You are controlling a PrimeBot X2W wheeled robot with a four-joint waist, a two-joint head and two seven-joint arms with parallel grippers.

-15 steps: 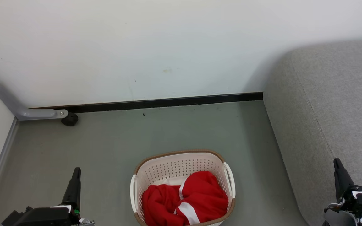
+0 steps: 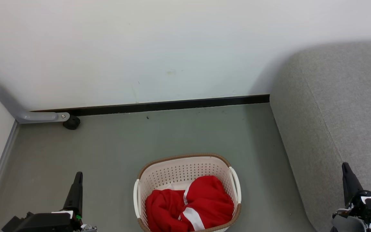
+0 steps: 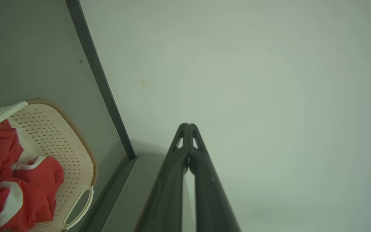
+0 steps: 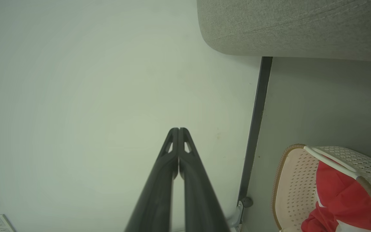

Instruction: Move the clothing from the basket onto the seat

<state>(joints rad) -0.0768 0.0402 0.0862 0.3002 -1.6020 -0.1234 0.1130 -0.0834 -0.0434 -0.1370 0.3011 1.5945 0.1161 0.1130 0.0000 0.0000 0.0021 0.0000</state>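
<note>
- Head view: the basket (image 2: 185, 170) stands on the grey floor (image 2: 124, 141), well apart from the floor's far edge, where a black baseboard (image 2: 172, 104) runs under the white wall (image 2: 140, 48).
- The clothing (image 2: 201, 199) lies inside the basket, a red heap with white stripes bunched against its near and right sides. The perforated far wall is bare above it.
- The seat (image 2: 343, 106) fills the floor's right side. Its rounded far corner meets the wall, and its left face drops straight to the floor.
- A strip of open floor runs between the basket's right handle and the seat's left face; they are near, not touching.
- A wider open stretch lies from the basket's brown rim to the baseboard, and another from its left handle to the floor's left edge.
- In the floor's far left corner a grey bracket (image 2: 27, 116) ends beside a small black foot (image 2: 71, 122), well apart from the basket.
- The left gripper (image 2: 78, 175) hangs over open floor left of the basket. In the left wrist view its 2 fingertips (image 3: 185, 128) are pressed together, holding nothing.
- The right gripper (image 2: 345, 167) hangs over the seat's left edge. In the right wrist view its fingertips (image 4: 175, 132) also meet, with nothing between them.
</note>
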